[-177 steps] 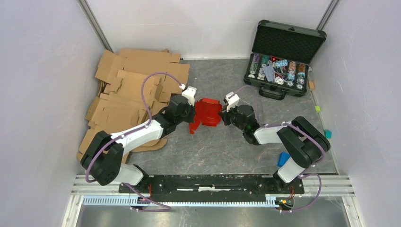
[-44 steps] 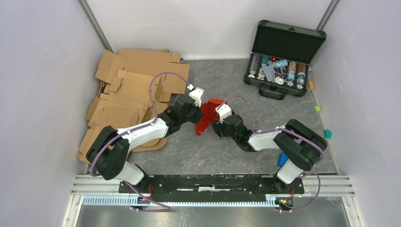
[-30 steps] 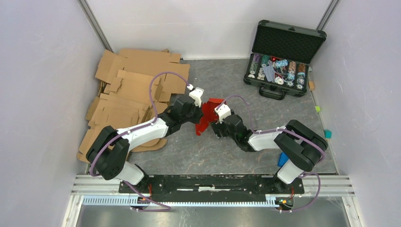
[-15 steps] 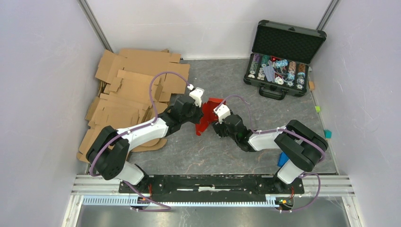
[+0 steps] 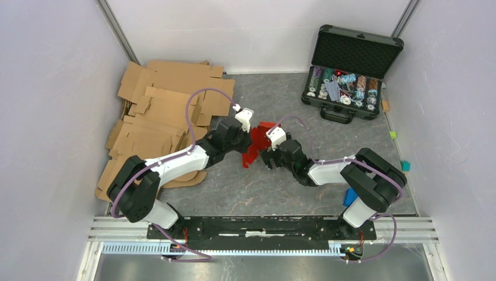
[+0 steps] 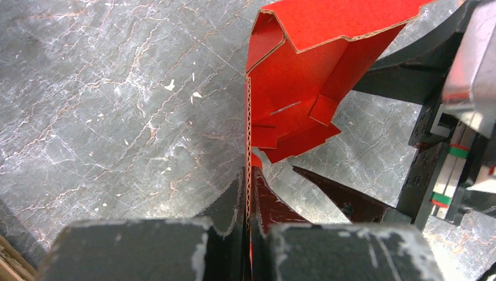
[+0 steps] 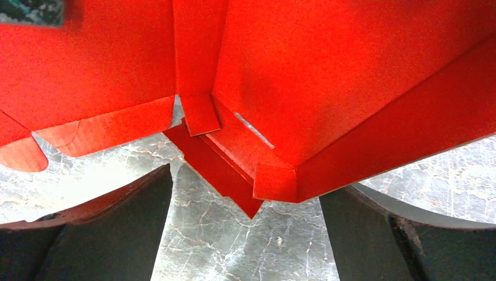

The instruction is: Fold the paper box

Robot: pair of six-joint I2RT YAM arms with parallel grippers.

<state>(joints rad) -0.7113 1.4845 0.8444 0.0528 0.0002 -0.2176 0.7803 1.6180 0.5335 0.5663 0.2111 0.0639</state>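
Note:
The paper box [image 5: 260,136] is a bright red, partly folded creased sheet held off the grey table between the two arms. My left gripper [image 5: 246,142] is shut on one upright panel edge of the paper box [image 6: 298,88], which is pinched between its fingers [image 6: 231,202]. My right gripper [image 5: 265,156] sits just right of and below the box and stands open. In the right wrist view a lower corner of the paper box [image 7: 351,88] hangs over the gap of the right gripper [image 7: 244,190], with both fingers [image 7: 117,228] apart from it.
Brown corrugated cardboard sheets [image 5: 164,117] lie piled at the left. An open black case of poker chips [image 5: 348,76] stands at the back right. Small blue [image 5: 350,196], teal [image 5: 405,166] and green [image 5: 393,134] bits lie along the right edge.
Since about six seconds ago the right gripper has moved lower and toward the front and the box now stands more on edge. In the last second the right wrist only nudged slightly.

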